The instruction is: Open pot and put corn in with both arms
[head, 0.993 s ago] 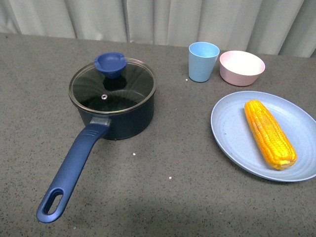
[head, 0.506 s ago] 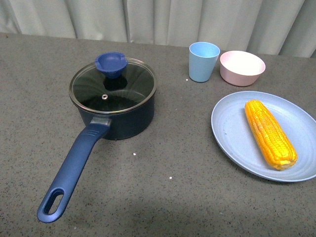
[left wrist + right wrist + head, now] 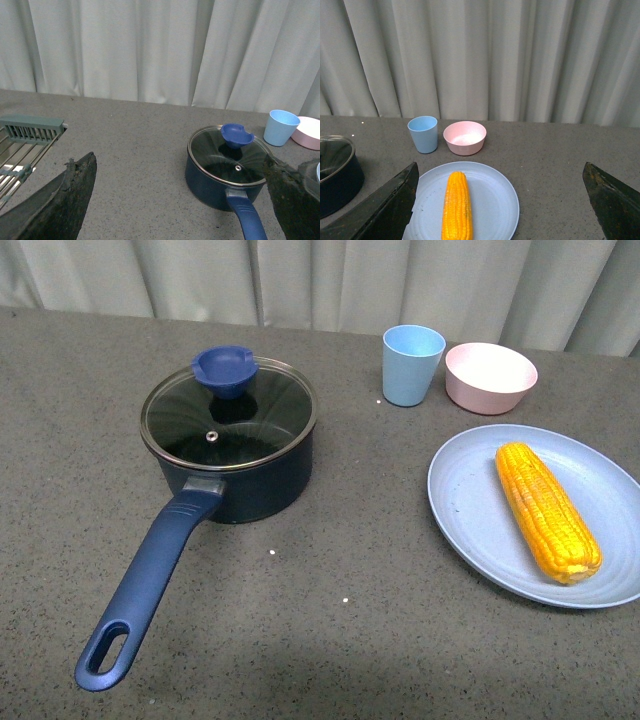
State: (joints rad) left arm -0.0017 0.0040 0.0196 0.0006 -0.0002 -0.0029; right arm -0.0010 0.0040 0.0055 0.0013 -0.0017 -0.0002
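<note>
Front view showed neither arm, and nothing on the table had moved over the last second. The pot sat left of the table's middle, its handle pointing toward the near edge. The glass lid was seated on the rim, its knob untouched. The corn lay on the plate by the right edge, with the cup and bowl behind it toward the far edge.

From the wrist views, the left gripper faced the pot and the right gripper faced the corn. Both stood well back from them, fingers spread wide and holding nothing. With no change on the table, the task looked unstarted, and lifting the lid by its knob seemed the first step.
</note>
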